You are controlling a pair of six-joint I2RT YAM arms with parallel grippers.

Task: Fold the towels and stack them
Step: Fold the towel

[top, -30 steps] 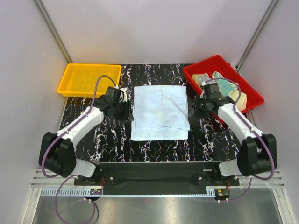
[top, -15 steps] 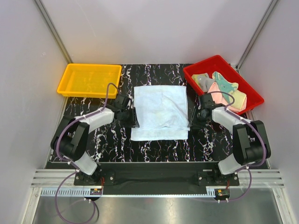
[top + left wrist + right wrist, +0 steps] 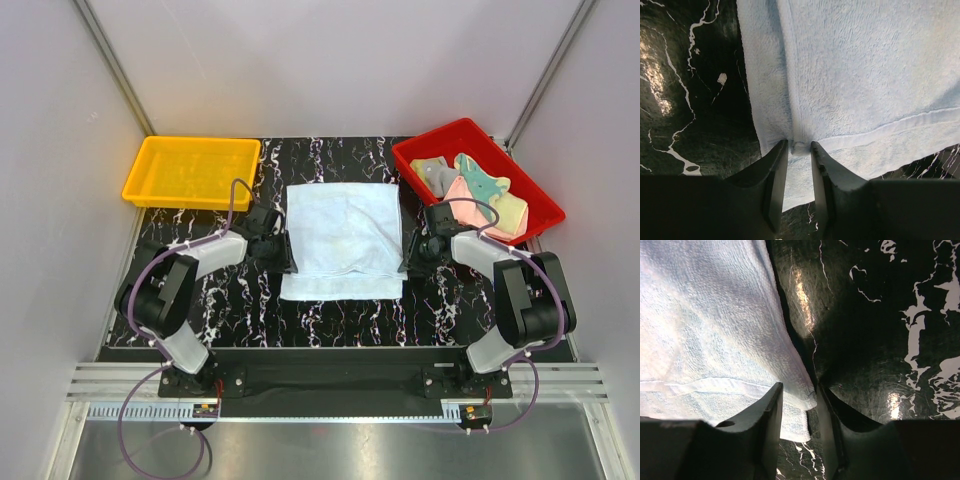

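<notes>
Black marble desk (image 3: 330,320), white veins. The blue towel (image 3: 343,240) lies spread in the middle, roughly square, with a few soft creases. Its near hem runs parallel to the desk's near edge. Bare desk shows all round it: a narrow strip in front toward the arm bases, wider strips left and right.

The left pincer (image 3: 286,250) is low at the towel's left edge. Wrist view: fingers (image 3: 774,175) closing on a small tuck of the hem, cloth ridged up between the tips. Open desk to its left.

The right pincer (image 3: 409,254) is low at the towel's right edge, opposite the left one. Wrist view: the towel's edge by the hem lies between its fingers (image 3: 767,415), with a dark sliver beside the outer one. It's not clamped yet, just straddling.

The yellow tray (image 3: 140,185) is at the far left corner, well apart from the towel. The red tray (image 3: 405,155) is at the far right, its inner corner near the towel's far right corner. It holds a loose heap of other towels (image 3: 480,190): pink, teal, grey, pale yellow.
</notes>
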